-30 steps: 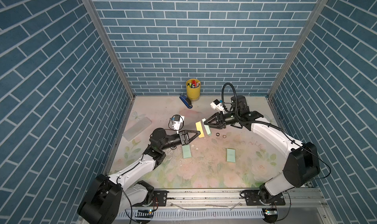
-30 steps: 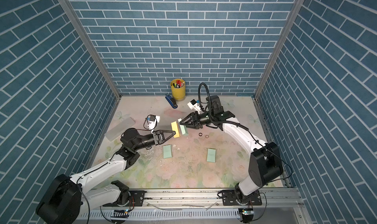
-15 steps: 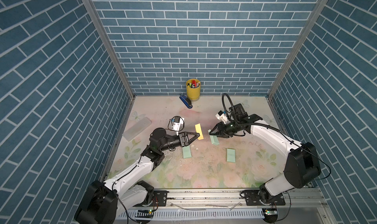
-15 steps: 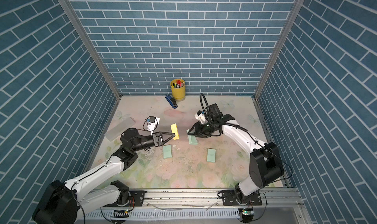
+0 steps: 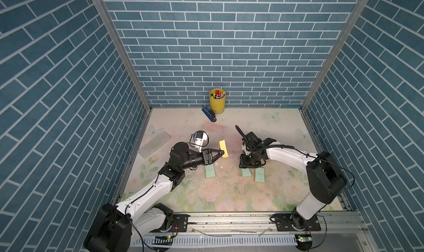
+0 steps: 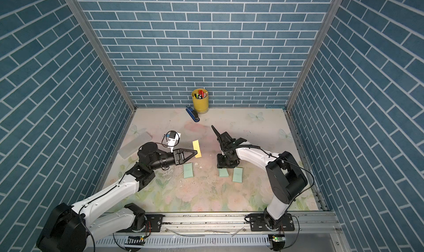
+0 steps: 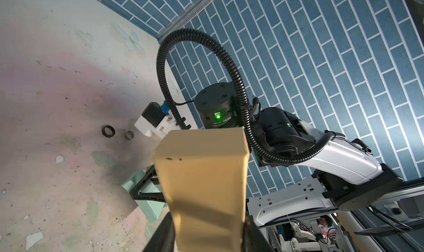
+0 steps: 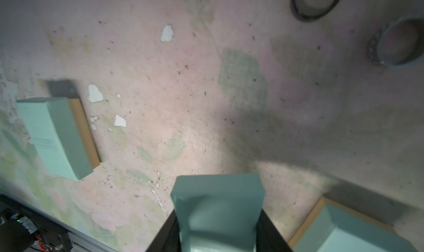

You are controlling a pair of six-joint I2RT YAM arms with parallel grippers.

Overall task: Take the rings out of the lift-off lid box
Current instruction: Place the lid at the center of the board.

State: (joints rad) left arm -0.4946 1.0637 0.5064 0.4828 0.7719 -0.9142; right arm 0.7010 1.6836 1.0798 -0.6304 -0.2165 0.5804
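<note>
Opening looked done: the left gripper [image 7: 207, 237] clamped the raised tan base [image 7: 202, 170], the right gripper [image 8: 218, 234] the green lid [image 8: 218, 202], low near the tabletop's [image 5: 229, 193] middle. Two rings [image 7: 108, 131] lay loose there; next, probably, tipping the base for others.

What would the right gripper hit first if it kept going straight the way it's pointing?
The table, most likely: the right gripper points down at bare tabletop, and the mint-green lid in its jaws would touch before the jaws do. How near is unclear.
</note>
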